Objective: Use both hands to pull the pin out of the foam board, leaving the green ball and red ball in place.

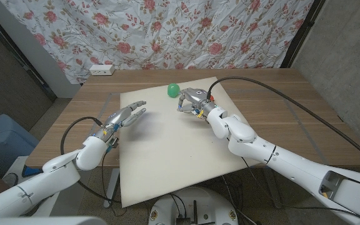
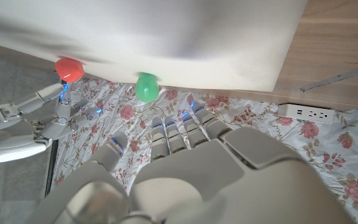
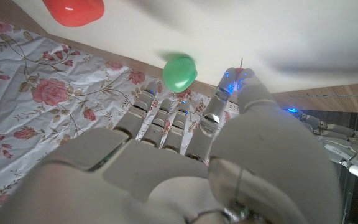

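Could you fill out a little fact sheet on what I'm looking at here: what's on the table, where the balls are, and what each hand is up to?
Surface: white foam board on a wooden table
Green ball: near the board's far edge
Red ball: beside the right hand, seen from the left wrist
Pin: thin tip sticks up by the right hand's fingers; whether it is out of the board cannot be told
Left hand: over the board's left part, fingers apart, holding nothing
Right hand: by the green ball, fingers curled
Backdrop: floral curtain
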Robot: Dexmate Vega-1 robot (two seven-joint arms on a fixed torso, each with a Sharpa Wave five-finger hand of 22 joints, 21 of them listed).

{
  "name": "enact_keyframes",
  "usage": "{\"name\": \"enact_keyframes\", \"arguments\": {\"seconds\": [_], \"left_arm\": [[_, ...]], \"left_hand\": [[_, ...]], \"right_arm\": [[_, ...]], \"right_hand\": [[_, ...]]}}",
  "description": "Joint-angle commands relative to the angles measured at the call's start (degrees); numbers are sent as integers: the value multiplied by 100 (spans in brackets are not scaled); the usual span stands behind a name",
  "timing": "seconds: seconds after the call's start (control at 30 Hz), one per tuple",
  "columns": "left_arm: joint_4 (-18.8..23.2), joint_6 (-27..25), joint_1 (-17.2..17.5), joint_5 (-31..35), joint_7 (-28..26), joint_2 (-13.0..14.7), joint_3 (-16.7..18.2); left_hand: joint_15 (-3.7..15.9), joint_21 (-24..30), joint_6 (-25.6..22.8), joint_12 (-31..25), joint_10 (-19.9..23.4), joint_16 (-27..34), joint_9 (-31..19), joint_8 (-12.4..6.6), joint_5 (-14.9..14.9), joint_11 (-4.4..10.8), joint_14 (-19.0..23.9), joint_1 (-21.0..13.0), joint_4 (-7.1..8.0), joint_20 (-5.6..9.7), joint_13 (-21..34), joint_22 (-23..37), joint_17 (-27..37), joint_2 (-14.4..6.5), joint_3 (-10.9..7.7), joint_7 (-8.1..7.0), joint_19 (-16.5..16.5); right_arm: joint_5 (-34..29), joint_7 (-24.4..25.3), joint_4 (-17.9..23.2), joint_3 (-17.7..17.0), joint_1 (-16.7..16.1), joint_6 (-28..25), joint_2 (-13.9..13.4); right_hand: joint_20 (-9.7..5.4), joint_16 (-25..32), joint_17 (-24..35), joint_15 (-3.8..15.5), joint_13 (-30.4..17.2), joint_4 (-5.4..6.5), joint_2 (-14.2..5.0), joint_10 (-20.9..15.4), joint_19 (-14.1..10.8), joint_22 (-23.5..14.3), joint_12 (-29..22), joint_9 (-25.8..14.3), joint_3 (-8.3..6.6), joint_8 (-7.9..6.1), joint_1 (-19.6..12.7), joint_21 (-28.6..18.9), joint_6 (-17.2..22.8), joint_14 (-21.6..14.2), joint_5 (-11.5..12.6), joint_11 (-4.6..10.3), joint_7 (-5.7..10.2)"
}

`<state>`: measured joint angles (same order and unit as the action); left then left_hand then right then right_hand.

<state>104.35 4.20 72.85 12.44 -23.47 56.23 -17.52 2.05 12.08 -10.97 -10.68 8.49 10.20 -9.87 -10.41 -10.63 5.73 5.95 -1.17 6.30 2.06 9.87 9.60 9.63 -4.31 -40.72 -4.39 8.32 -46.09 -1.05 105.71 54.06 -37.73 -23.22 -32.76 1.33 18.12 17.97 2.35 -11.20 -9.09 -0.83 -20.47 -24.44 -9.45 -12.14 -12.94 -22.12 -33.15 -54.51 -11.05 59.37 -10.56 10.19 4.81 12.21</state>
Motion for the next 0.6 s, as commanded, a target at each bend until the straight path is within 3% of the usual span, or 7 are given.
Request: {"name": "enact_keyframes", "arguments": {"seconds": [0.03, 0.6], "left_arm": [[-178, 141, -72, -365, -171, -434, 62], [-502, 502, -200, -1116, -276, -1036, 161]], "left_hand": [[459, -15, -47, -39, 31, -7, -10, -24, -40, -18, 14, -40, -10, 528, 12, 6, 0, -466, -50, 28, 65], [429, -40, -99, -39, 56, -11, -10, -30, -37, -19, 15, -47, -39, 498, 11, 7, -1, -464, -90, 77, 84]], "right_arm": [[-403, -327, 112, -8, 0, -51, -126], [-1024, -764, -20, 69, 135, 55, -170]], "right_hand": [[11, 43, 8, 26, -18, -4, 27, -35, -9, -31, 10, -10, -4, 18, -18, 3, 40, -15, 42, 12, 71], [4, 42, 11, 54, -18, -20, 35, -28, 9, -31, 19, -5, -6, 43, -57, 8, 23, -19, 52, 16, 75]]}}
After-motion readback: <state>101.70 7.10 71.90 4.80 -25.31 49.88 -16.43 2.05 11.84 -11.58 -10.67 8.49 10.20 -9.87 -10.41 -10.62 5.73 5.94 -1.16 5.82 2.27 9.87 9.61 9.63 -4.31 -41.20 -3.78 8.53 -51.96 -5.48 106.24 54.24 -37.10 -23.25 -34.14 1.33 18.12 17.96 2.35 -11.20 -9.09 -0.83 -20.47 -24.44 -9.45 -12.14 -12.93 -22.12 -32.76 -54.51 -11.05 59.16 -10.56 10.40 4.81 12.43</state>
